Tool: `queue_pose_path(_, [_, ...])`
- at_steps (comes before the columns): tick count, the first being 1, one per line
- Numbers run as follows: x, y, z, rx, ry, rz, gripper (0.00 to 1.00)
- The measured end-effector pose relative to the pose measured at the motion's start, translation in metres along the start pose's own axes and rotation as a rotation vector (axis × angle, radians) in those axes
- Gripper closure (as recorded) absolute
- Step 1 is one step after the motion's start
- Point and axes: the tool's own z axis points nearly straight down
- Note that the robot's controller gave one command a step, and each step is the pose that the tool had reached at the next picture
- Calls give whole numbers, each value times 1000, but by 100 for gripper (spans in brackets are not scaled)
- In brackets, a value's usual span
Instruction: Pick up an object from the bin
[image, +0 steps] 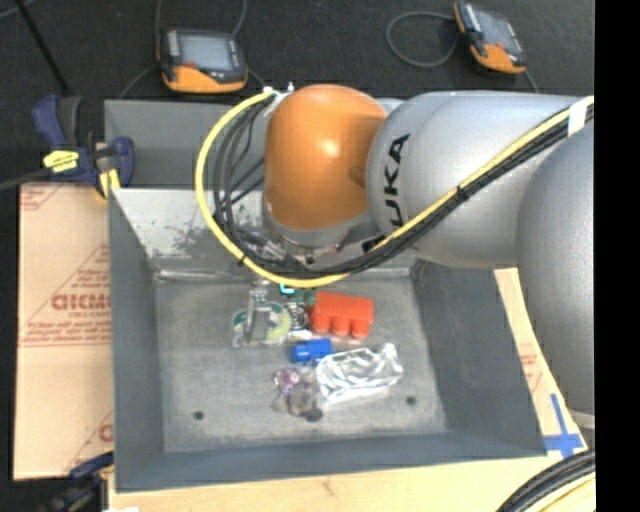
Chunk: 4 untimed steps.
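Left of the jaws the floor of the grey bin (185, 350) lies bare as far as its left wall. The jaws themselves hang low over the middle of the floor, somewhat toward the far wall, under the arm's orange cover (315, 155) and its loop of yellow cable (207, 190). Their tips are down among a small green-and-white thing (281, 322), which lies right at them and shows on both sides of them. Whether the jaws are wide, narrow or closed on that thing cannot be told, since the metal and the thing run together there. Just right of the jaws and nearer the near wall lies a small purple and dark piece (296, 390), apart from the tips. A little further right, a short blue piece (311, 350) lies near the green-and-white thing. Right of the jaws and level with them sits an orange-red block (343, 313) with rounded lobes along its near edge, close beside the green-and-white thing. On the near side of that block, and right of the blue piece, lies a crumpled clear plastic bag (360, 372), its left end touching or nearly touching the purple piece. The silver arm (470, 190) runs off to the right above the bin.
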Motion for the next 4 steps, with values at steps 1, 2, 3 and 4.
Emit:
queue_pose_path(1, [-10, -59, 149, 3, -1, -90, 0])
queue_pose_path(2, [-11, -56, 144, -1, -8, -89, 100])
queue_pose_path(3, [19, -51, 5, -2, -16, -85, 100])
queue_pose_path(4, [31, -57, 16, 1, -7, -354, 100])
